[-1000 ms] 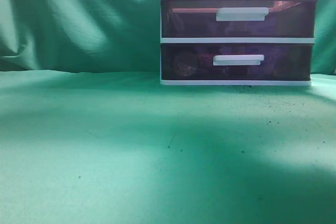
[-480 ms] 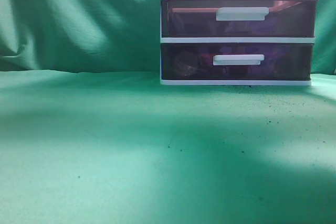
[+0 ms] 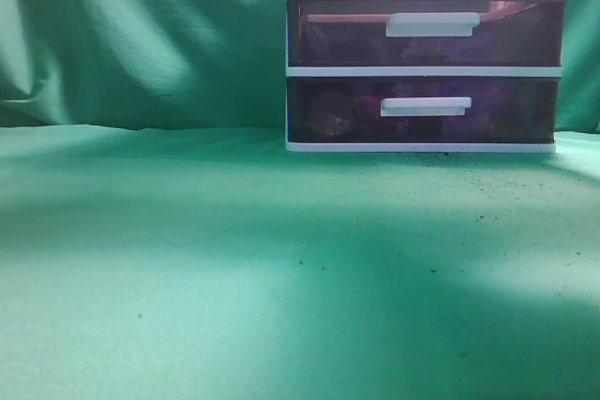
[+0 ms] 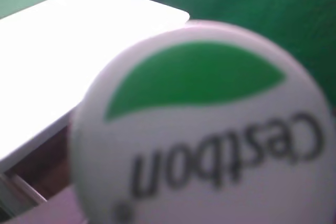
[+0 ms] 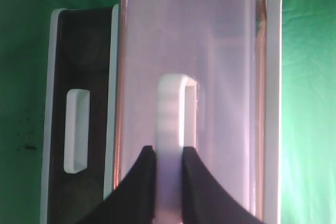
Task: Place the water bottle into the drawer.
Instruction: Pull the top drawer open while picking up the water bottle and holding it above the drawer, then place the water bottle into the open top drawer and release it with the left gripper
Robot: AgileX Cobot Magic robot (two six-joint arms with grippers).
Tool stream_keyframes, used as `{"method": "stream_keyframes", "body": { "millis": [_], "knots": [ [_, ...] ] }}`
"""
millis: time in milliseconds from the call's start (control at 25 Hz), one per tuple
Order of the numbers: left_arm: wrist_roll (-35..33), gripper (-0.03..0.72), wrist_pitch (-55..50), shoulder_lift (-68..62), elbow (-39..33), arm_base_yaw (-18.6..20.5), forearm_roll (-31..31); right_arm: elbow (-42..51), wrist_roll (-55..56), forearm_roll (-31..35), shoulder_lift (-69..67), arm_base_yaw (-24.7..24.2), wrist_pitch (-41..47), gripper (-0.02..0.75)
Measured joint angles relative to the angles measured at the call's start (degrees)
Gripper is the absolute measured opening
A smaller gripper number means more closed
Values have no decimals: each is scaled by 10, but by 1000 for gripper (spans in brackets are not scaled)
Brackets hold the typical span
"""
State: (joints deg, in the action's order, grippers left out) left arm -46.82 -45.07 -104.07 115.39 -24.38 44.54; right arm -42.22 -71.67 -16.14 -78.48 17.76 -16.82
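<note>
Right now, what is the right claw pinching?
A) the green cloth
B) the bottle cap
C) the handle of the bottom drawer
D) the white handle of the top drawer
D: in the right wrist view the two black fingers of the right claw sit on either side of the white handle of the pale pink top drawer.

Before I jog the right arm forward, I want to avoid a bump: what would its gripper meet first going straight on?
Nothing new: the right gripper already pinches the top drawer's white handle; straight on, it would likely press that drawer's pinkish front.
</note>
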Motion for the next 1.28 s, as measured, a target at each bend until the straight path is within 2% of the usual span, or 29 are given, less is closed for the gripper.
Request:
{"method": "stream_keyframes", "body": {
  "millis": [360, 520, 720, 760, 880, 960, 1000, 1040, 1280],
  "knots": [
    [-5, 321, 48, -90, 4, -5, -62, 1, 0, -1, 0, 0, 0, 95],
    [30, 321, 48, -106, 4, -6, -64, 1, 0, -2, 0, 0, 0, 95],
    [46, 619, 50, -107, 5, -6, -39, 1, 0, -2, 0, 0, 2, 95],
    [47, 645, 50, -107, 5, -6, -20, 1, 0, -2, 0, 0, 2, 95],
    [39, 645, 52, -103, 5, -6, 51, 1, 0, -2, 0, 0, 3, 95],
    [10, 645, 58, -102, 12, -9, 96, 1, 0, -2, 0, 0, 3, 95],
    [-14, 588, 67, -100, 17, -13, 111, 1, 0, -2, 0, 0, 3, 95],
    [-37, 570, 78, -99, 18, -18, 131, 1, 0, -2, 0, 0, 3, 95],
    [-254, 584, 173, -117, 24, -67, 259, 1, 0, -2, -4, 0, 1, 95]
  ]
}}
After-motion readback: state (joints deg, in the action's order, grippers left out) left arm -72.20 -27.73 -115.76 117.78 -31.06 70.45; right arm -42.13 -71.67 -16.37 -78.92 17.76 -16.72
